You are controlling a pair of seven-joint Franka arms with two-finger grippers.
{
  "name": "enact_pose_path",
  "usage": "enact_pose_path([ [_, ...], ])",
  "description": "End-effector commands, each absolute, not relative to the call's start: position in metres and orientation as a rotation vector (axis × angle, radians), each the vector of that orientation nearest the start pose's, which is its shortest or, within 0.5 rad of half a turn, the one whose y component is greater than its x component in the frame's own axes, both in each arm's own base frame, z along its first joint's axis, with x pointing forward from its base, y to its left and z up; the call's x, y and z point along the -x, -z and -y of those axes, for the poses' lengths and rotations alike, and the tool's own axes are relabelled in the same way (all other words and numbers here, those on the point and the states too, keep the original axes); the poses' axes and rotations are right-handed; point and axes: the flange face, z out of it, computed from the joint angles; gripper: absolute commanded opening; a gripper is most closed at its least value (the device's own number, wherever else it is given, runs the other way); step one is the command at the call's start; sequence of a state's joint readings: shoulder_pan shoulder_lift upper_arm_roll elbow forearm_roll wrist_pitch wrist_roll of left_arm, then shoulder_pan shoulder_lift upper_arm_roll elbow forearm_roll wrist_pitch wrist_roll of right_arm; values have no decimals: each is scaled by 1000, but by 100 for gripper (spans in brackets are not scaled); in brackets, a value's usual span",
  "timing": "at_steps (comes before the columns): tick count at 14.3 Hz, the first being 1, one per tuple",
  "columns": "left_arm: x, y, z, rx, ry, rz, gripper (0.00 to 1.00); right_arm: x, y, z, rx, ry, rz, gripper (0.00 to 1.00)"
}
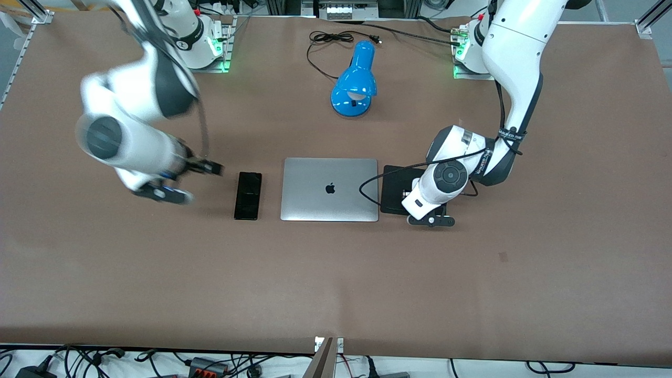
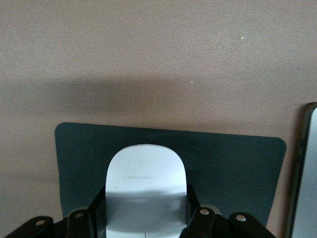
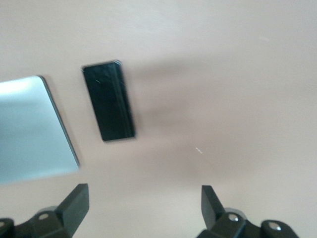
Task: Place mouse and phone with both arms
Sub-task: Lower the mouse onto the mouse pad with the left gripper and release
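Note:
The white mouse sits between the fingers of my left gripper, low over the black square mouse pad. In the front view the left gripper is over the mouse pad beside the laptop, and the arm's wrist hides the mouse. The black phone lies flat on the table beside the laptop, toward the right arm's end. My right gripper is open and empty in the air, beside the phone toward the right arm's end. The right wrist view shows the phone ahead of the open gripper.
A closed silver laptop lies between the phone and the mouse pad; its corner shows in the right wrist view. A blue desk lamp with a black cable lies farther from the front camera than the laptop.

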State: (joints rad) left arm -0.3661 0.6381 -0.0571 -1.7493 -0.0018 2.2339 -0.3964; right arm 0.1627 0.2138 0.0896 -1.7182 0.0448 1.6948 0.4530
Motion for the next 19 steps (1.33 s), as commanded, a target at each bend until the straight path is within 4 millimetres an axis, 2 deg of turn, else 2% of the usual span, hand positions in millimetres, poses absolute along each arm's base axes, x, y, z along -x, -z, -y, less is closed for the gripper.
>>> enact_pose_path([
  [1,-588,-189,261,3086,-223,-27,28,-534,-485,-119,3156,-371,-343,100],
  [2,-587,-185,261,3086,-220,-28,29,-530,-481,-114,3182,-377,-343,100],
  [4,-585,-177,266,3086,-204,-50,31,-531,-492,-97,3180,-339,-349,100],
  [6,-580,-171,271,3085,-203,-61,32,-525,-490,-62,3171,-356,-265,100],
  [7,-581,-172,271,3086,-201,-61,42,-521,-488,-41,3164,-359,-219,100],
  [8,-582,-173,269,3085,-197,-58,63,-518,-488,-24,3152,-363,-226,100],
  [10,-582,-174,269,3085,-195,-58,90,-522,-495,-15,3154,-337,-237,100],
  [11,-582,-175,268,3085,-195,-56,100,-522,-500,-8,3149,-339,-269,100],
  [12,-583,-177,268,3084,-195,-51,100,-524,-513,0,3152,-306,-285,100],
  [13,-585,-184,265,3086,-187,-45,100,-525,-526,2,3154,-276,-305,100],
  [15,-595,-212,256,3093,-145,-21,100,-518,-567,20,3139,-120,-399,100],
  [16,-599,-223,252,3092,-147,-5,100,-518,-578,21,3133,-47,-413,100],
  [19,-618,-275,240,3097,-98,36,100,-532,-574,12,3129,33,-451,100],
])
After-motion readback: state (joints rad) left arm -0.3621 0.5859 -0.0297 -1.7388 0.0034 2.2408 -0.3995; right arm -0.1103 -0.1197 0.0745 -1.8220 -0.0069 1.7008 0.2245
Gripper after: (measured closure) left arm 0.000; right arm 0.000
